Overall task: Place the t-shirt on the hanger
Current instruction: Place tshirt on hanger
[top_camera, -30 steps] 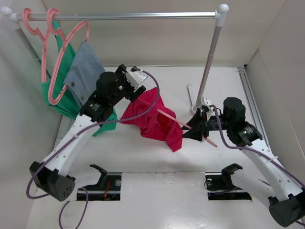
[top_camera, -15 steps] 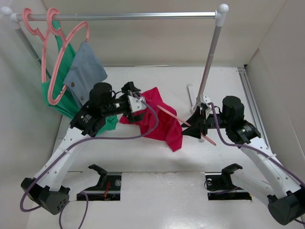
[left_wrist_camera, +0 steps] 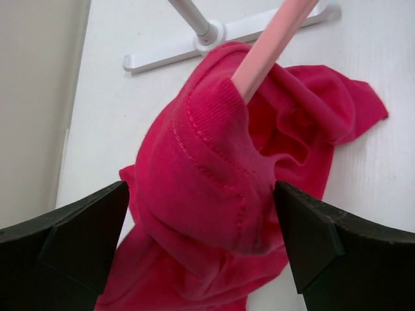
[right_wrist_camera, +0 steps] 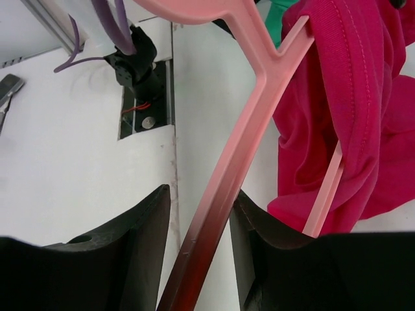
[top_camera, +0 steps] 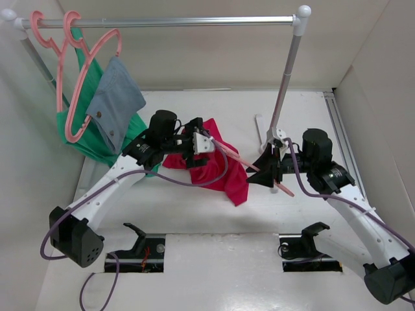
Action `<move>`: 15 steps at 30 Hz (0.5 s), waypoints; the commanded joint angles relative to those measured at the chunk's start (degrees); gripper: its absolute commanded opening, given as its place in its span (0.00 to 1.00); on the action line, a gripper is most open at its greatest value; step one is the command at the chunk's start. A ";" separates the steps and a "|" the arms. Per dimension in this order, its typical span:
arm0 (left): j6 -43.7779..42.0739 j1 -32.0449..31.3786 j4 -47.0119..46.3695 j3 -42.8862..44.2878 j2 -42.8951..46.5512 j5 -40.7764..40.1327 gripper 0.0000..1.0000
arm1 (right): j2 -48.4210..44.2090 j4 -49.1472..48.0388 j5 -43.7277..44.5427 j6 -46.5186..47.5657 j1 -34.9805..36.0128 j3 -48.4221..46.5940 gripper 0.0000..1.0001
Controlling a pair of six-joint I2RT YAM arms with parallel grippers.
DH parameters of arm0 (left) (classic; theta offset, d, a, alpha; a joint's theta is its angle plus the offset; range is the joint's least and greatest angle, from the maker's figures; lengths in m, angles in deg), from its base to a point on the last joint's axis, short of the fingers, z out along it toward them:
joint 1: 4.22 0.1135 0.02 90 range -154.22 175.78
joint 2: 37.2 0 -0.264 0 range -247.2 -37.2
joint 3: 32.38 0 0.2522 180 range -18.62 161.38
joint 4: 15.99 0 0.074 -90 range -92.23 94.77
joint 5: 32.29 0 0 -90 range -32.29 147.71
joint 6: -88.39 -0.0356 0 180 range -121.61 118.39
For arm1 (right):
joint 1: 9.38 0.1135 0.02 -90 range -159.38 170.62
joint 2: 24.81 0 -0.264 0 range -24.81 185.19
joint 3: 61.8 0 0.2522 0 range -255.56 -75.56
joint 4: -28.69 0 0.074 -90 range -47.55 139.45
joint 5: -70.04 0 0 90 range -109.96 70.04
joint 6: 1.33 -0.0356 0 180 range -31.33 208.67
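One hanger point(right_wrist_camera: 259, 110) is clamped steady for threading by the right end effector point(right_wrist_camera: 200, 201); the t-shirt point(left_wrist_camera: 194, 149) is straddled by the released left end effector point(left_wrist_camera: 201, 188).

Sitting boxed in by plain off-white walls point(top_camera: 214, 58), catching soft, even light across a white table point(top_camera: 194, 214). Carrying pink hangers point(top_camera: 60, 78), a green garment point(top_camera: 87, 139) and a grey-blue cloth point(top_camera: 113, 97) at the left end of a silver rail point(top_camera: 181, 22) running along the back, and resting on a grey post point(top_camera: 285, 84) planted in a white foot point(top_camera: 260, 133) towards the right.
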 commanded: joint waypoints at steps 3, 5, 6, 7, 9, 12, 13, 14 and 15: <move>-0.35 -0.40 -6.62 1.05 -1.12 -0.99 0.60 | -0.14 -5.18 -3.15 1.27 -0.29 -3.67 0.00; -0.88 -0.40 -5.57 2.54 -1.12 -0.12 0.38 | -0.14 -5.18 -3.15 1.79 -0.29 -3.67 0.00; -0.88 -0.40 -4.43 3.33 -1.12 1.28 0.23 | 0.39 -5.18 -3.15 1.80 -0.29 -3.67 0.00; -0.88 -0.40 -3.81 3.86 -1.12 2.94 0.18 | 0.39 -5.18 -2.46 1.80 -0.29 -3.67 0.00; -1.49 -0.40 -2.23 4.38 -0.43 4.88 0.12 | 1.09 -5.18 -1.32 1.80 -0.29 -4.28 0.00; -2.63 -1.54 1.29 4.92 0.11 7.00 0.12 | 4.51 -5.18 2.02 2.49 -0.29 -5.86 0.00; -2.64 -2.41 2.51 5.44 0.72 7.96 0.13 | 5.48 -5.18 3.34 2.50 -0.29 -6.48 0.00; -2.64 -2.42 3.05 5.44 0.72 7.97 0.18 | 6.53 -5.18 3.35 3.11 -0.29 -7.18 0.00; -2.64 -3.11 3.05 5.44 1.24 8.84 0.19 | 8.46 -5.18 3.87 3.12 -0.29 -8.76 0.00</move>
